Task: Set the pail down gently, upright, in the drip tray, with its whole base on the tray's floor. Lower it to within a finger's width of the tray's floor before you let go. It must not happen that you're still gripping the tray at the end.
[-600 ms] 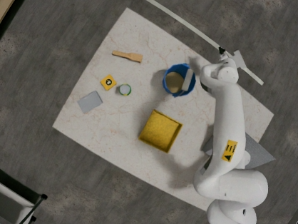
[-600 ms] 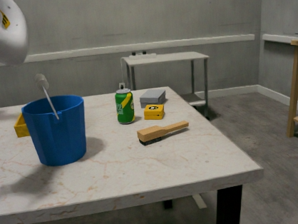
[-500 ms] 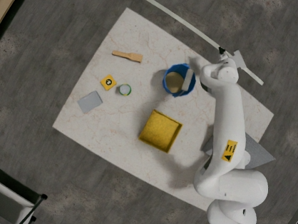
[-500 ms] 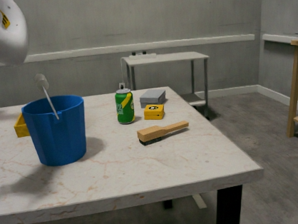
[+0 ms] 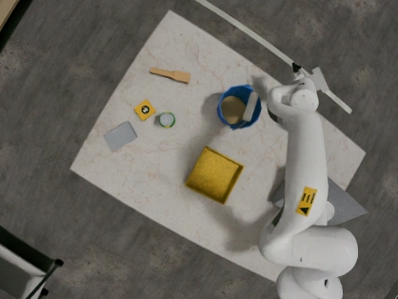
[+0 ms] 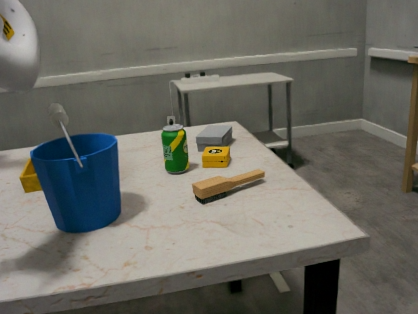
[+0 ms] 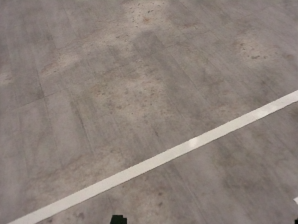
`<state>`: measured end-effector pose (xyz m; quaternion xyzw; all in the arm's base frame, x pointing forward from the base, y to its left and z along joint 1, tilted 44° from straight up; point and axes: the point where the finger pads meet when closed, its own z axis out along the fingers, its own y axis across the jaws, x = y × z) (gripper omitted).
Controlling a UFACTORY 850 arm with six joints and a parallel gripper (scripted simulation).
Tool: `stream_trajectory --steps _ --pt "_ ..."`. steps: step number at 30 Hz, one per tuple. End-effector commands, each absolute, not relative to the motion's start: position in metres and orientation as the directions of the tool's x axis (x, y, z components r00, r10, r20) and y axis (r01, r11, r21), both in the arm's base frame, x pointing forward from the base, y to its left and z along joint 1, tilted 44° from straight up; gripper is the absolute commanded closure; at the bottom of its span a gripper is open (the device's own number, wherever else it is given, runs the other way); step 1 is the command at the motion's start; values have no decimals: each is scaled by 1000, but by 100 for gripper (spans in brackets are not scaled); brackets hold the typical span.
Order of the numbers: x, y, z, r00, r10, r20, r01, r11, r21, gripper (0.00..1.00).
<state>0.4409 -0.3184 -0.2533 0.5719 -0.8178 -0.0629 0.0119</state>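
Observation:
The blue pail [image 5: 239, 106] stands upright on the marble table, its handle [image 5: 250, 107] raised above the rim. In the exterior view, the pail [image 6: 77, 180] is at the left with its handle grip raised. The yellow drip tray [image 5: 214, 174] lies on the table nearer the arm's base, apart from the pail; only its corner [image 6: 29, 176] shows behind the pail. My gripper [image 5: 305, 72] is open and empty, out past the table's far edge and right of the pail. The wrist view shows only floor with a white line.
A green can [image 5: 167, 119], a small yellow box [image 5: 145, 109], a grey box [image 5: 120, 135] and a wooden brush [image 5: 170, 74] lie on the left half of the table. A grey side table [image 6: 232, 82] stands behind.

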Motion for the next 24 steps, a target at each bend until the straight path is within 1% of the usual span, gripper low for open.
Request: stream_trajectory --steps 1,16,24 --pt "442 -319 -253 -346 -937 -52 -934 338 115 0" --pt "463 -318 -224 -279 -957 -83 -957 270 106 0" --pt "501 -310 -173 -158 -977 -147 -986 149 71 0"
